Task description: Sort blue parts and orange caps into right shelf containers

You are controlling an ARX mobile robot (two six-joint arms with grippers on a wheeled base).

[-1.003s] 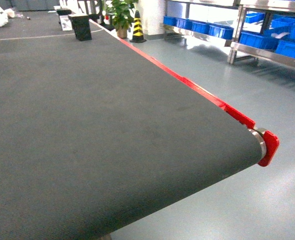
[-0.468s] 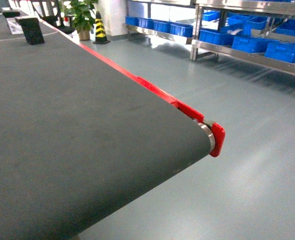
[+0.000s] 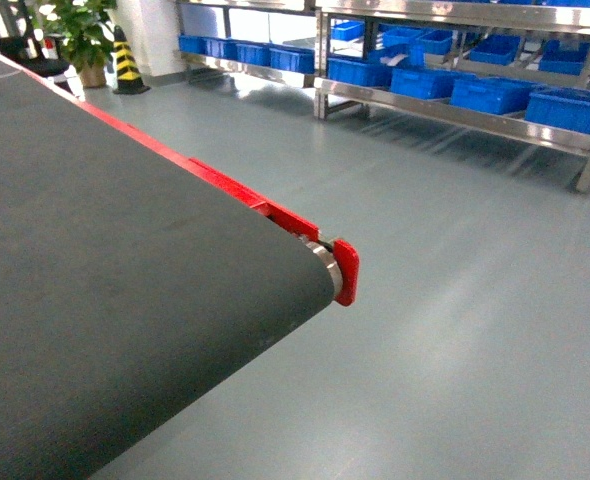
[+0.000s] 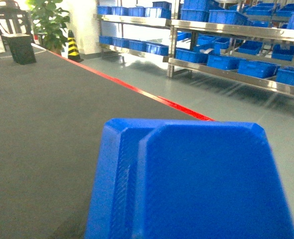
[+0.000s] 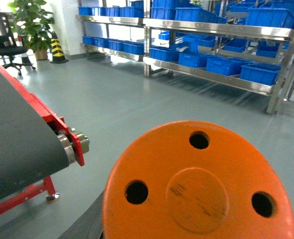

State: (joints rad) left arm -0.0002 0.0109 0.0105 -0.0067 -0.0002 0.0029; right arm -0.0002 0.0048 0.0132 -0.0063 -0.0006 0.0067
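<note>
Two loads ride with you, blue part [image 4: 187,179] and orange cap [image 5: 199,189], each end effector's grip hidden, as your head view has swung so the right shelf containers [image 3: 495,92] fill the upper right.

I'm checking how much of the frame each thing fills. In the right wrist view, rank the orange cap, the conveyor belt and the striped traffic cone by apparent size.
1. orange cap, though it sits closest to the camera
2. conveyor belt
3. striped traffic cone, far off
</note>
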